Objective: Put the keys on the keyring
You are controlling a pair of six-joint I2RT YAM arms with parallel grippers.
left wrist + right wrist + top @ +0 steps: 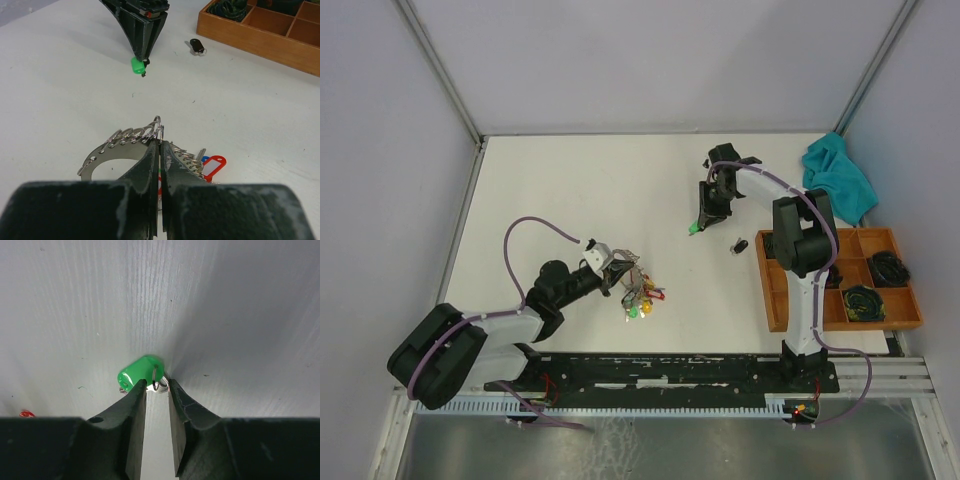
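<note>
The keyring [116, 149] is a flat silvery band strung with small split rings and red, blue and yellow tags; it lies left of centre [640, 296]. My left gripper [160, 146] [611, 264] is shut on its metal band. The green-headed key [139, 372] lies on the table further back [693, 230] [136, 65]. My right gripper [156, 385] [699, 220] points straight down at it. Its jaws stand narrowly apart with the key's little wire ring between the tips. The dark key [740, 245] [197, 46] lies alone, right of the green one.
A wooden compartment tray [776, 300] [260, 42] holding dark coiled items stands at the right edge. A teal cloth [840, 175] is bunched behind it. Grey walls close in the table at the back and the left.
</note>
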